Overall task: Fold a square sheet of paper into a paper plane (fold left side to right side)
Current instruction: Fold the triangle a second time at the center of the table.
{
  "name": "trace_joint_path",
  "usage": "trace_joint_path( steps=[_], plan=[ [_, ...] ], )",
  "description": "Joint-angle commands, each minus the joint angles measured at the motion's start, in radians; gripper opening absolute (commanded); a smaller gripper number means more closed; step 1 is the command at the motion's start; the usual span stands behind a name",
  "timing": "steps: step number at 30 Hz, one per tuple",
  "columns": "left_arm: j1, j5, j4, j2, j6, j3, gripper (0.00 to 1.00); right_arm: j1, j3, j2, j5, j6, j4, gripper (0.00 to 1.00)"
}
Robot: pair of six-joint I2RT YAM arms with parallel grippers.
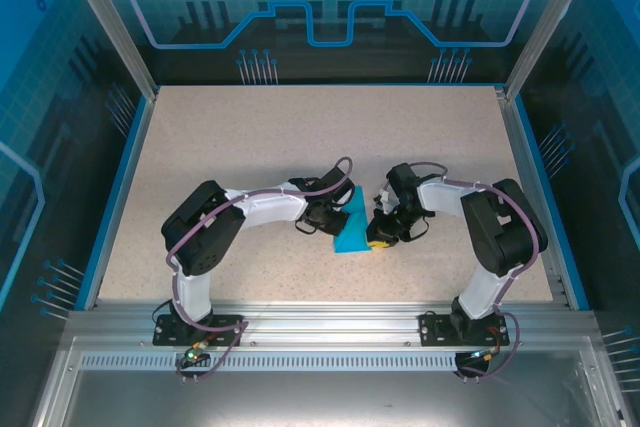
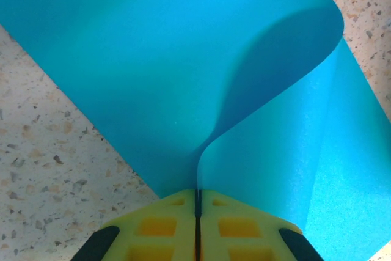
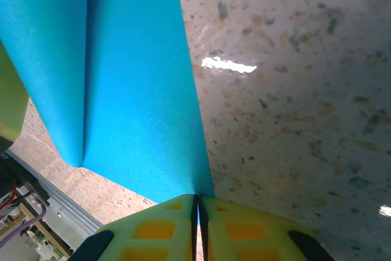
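Note:
The square sheet of paper (image 1: 355,226) is bright cyan-blue and sits at the table's middle, between my two grippers. My left gripper (image 1: 333,215) comes at it from the left. In the left wrist view its yellow fingers (image 2: 165,224) are shut on one edge of the sheet (image 2: 153,59), which curls up and over in a loop to the right. My right gripper (image 1: 380,237) comes from the right. In the right wrist view it (image 3: 197,198) is shut on a corner of the sheet (image 3: 128,90), which rises off the table with a crease running along it.
The speckled beige table (image 1: 300,137) has a blue border and transparent blue walls on three sides. An aluminium rail (image 1: 320,322) runs along the near edge with both arm bases on it. The rail lies well in front of the paper.

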Motion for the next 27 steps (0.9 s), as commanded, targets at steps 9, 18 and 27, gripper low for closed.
trace_joint_path(
  steps=[9, 18, 27],
  plan=[
    [0.009, 0.018, -0.004, 0.03, 0.003, -0.021, 0.09, -0.055, 0.01, -0.117, -0.079, 0.03, 0.039, 0.15],
    [0.009, 0.028, 0.008, 0.028, 0.0, -0.028, 0.1, -0.011, 0.13, -0.011, -0.109, 0.171, 0.169, 0.1],
    [0.009, 0.038, 0.012, 0.027, 0.0, -0.03, 0.1, 0.032, 0.164, 0.076, -0.099, 0.221, 0.218, 0.09]
  ],
)
